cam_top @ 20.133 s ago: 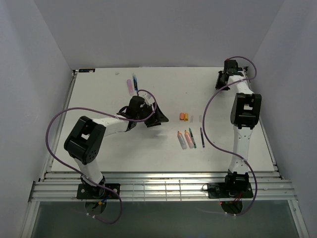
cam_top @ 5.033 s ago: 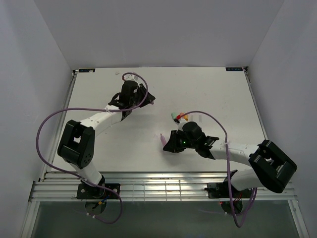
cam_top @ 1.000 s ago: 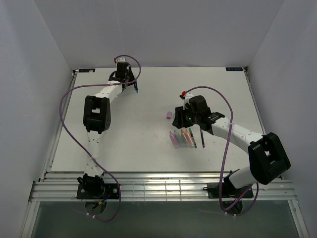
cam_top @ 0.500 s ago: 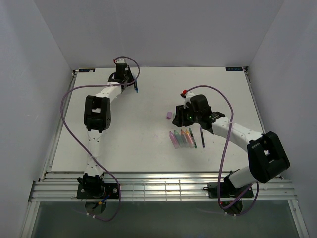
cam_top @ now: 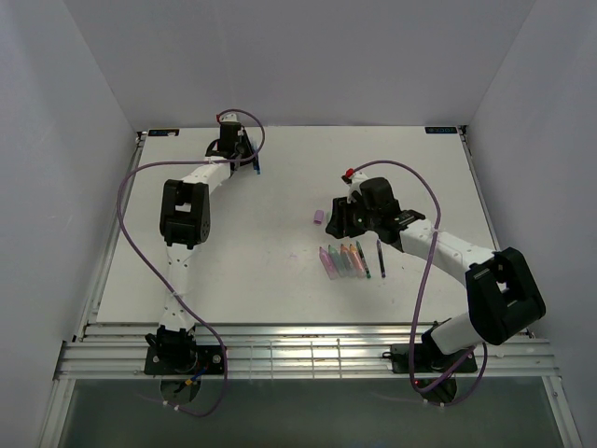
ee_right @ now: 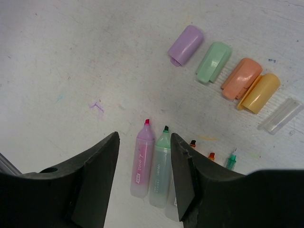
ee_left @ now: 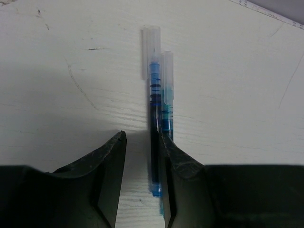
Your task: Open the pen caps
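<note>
At the far left of the table my left gripper (ee_left: 141, 137) stands open around a slim blue pen (ee_left: 153, 118), which lies against the right finger and still wears its clear cap (ee_left: 151, 47). A second blue pen (ee_left: 167, 97) lies just beside it. My right gripper (ee_right: 145, 137) is open and hovers over the uncapped pink pen (ee_right: 143, 164) and mint green pen (ee_right: 160, 168). The loose pen caps lie in a row: purple (ee_right: 186, 45), green (ee_right: 213, 61), orange (ee_right: 242, 78), yellow-orange (ee_right: 260, 92) and a clear one (ee_right: 281, 115). From above, only the purple cap (cam_top: 318, 218) shows.
Two more marker tips (ee_right: 193, 142) and a thin green pen tip (ee_right: 231, 159) sit right of the right gripper. A thin dark pen (cam_top: 381, 259) ends the row of pens (cam_top: 341, 260). The table's back edge (cam_top: 298, 128) runs close behind the left gripper.
The left gripper's jaws have narrowed a lot around the blue pen. Both arms have moved far across the table.
</note>
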{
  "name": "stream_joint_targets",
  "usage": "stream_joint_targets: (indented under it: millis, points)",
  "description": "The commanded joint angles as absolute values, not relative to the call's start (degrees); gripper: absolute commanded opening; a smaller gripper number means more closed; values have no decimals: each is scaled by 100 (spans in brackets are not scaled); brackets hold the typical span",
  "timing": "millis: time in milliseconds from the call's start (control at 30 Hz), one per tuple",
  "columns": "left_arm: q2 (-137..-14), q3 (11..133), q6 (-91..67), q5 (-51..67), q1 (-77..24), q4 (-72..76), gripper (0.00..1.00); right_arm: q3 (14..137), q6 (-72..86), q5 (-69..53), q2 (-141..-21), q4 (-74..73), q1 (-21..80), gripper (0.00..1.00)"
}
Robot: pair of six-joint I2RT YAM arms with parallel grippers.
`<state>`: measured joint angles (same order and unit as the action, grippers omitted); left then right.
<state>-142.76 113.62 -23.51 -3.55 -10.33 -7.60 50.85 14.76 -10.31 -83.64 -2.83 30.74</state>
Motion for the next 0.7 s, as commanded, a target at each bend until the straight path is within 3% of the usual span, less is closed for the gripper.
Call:
stream_joint_targets:
  millis: [0, 667]
  points:
    - [-14203, 11487, -2338, -272, -1011, -677, 44, 5089, 1503, -1125, -8288, -70, 3032, 54]
    - [-14317, 11479, -2224, -193, -1011, -817, 38, 4992, 1529, -1187, -8165, 114, 2953, 54]
